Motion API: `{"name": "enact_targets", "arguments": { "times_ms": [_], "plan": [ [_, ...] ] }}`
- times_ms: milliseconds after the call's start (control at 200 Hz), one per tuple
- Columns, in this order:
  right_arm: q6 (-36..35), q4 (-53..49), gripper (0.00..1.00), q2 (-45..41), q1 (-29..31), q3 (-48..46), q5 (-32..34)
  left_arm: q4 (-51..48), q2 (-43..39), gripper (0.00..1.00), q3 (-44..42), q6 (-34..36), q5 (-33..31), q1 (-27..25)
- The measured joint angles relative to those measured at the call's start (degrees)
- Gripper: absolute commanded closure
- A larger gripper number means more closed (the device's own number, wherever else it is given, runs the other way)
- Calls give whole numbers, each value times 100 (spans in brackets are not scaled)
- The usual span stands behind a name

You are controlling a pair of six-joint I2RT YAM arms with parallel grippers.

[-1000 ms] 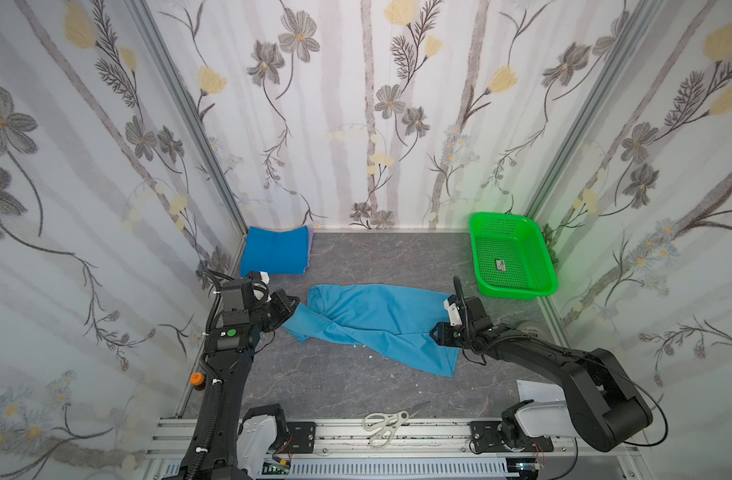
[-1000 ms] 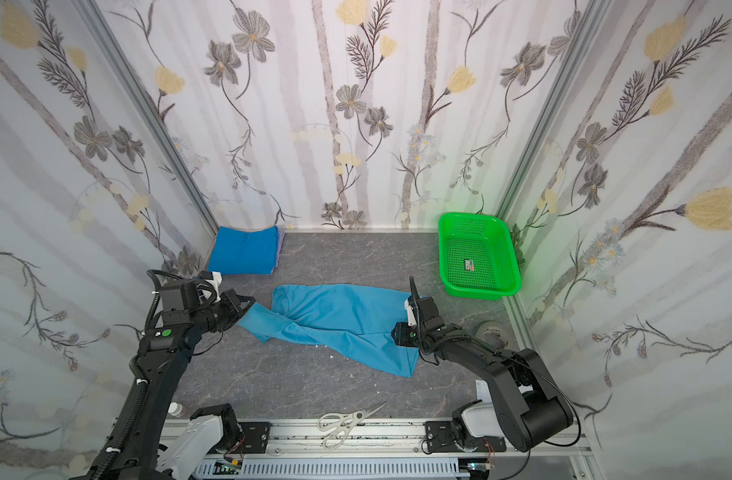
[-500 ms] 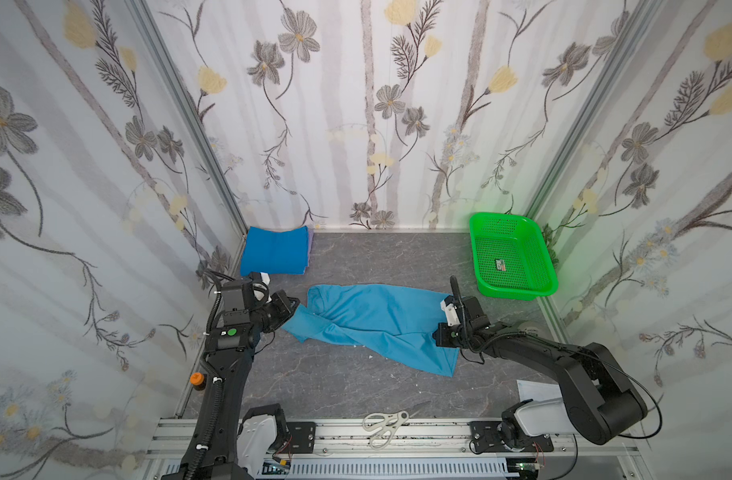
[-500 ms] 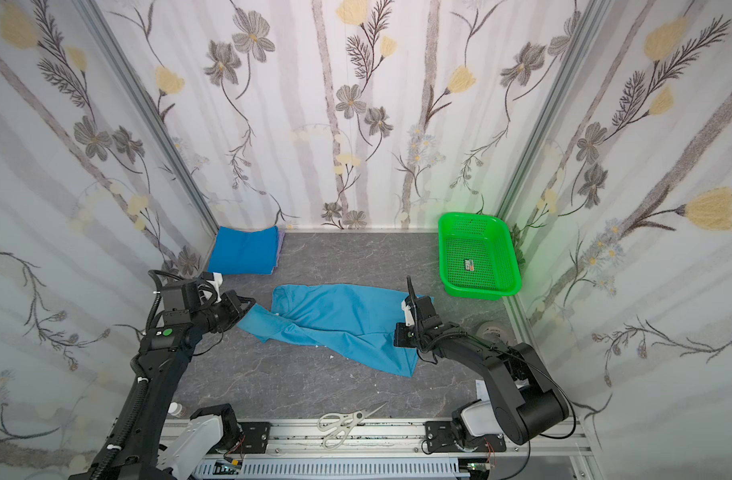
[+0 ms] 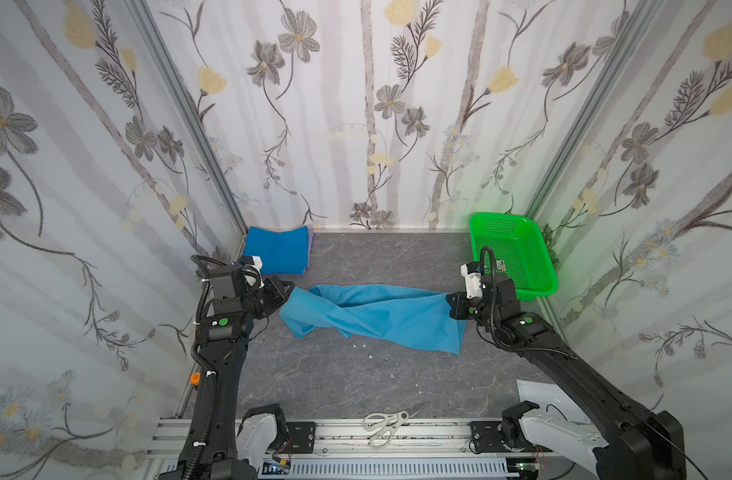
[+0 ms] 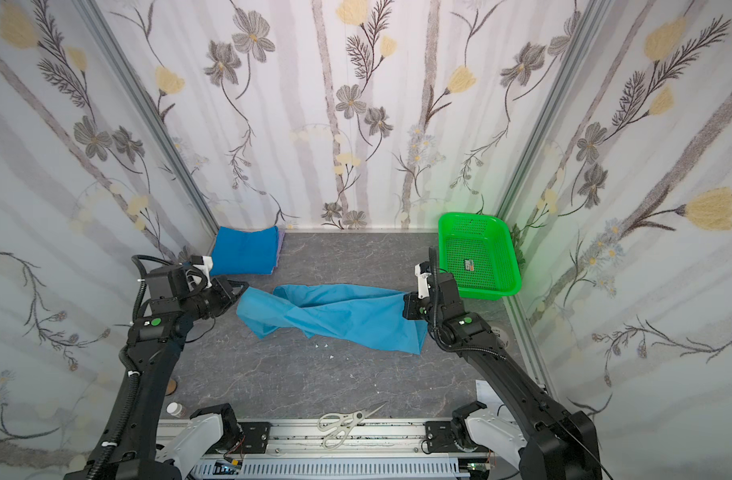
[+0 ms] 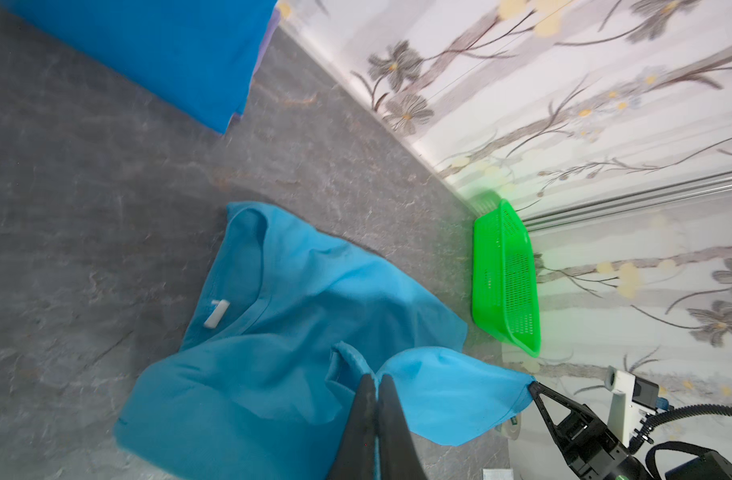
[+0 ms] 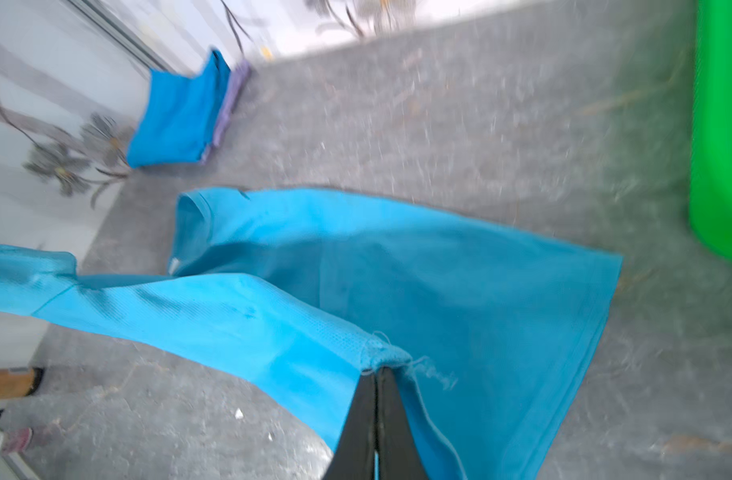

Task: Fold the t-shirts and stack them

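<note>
- Pinching one end of the sky-blue shirt (image 5: 377, 311), my left end effector (image 5: 288, 291) is clamped tight on a hemmed fold of the cloth.
- My right end effector (image 5: 449, 301) is clamped on the opposite end, at a hem corner.
- The shirt hangs twisted between the two, its middle and near corner sagging onto the tabletop (image 5: 356, 382).
- A white label (image 7: 217, 312) shows inside the neckline.
- A folded stack (image 5: 277, 249), royal blue over lilac, lies in the far left corner.
- The basket (image 5: 501, 217) sits at the far right, and scissors (image 5: 385, 428) lie on the near rail (image 5: 439, 432).
</note>
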Motion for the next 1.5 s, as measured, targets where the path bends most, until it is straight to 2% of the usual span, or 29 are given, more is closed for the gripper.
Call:
{"name": "enact_targets", "arguments": {
  "times_ms": [275,505,645,819,1034,1134,1254,1499],
  "plan": [
    [-476,-271,100,575,-595,2736,70,190,1165,100,2914,-20,120,79],
    [-813,-826,100,1224,-809,5047,68,173,1847,100,4251,83,260,164],
    [-997,-1043,100,1377,-844,5987,15,258,2061,100,5090,-46,516,284],
    [-1067,-1340,100,1290,-841,6264,-232,496,2055,100,5711,-372,737,476],
    [-1150,-1467,100,632,-697,5908,-935,866,1147,100,5217,-562,717,846],
    [-1088,-1355,100,363,-702,5821,-1174,1032,933,100,5375,-538,673,872],
    [-831,-1045,100,564,-852,5904,-1290,1252,1495,100,6017,-658,815,892],
    [-393,-1069,100,2059,-1158,5893,-1443,890,3032,100,6013,-992,1119,863]
  ]
}}
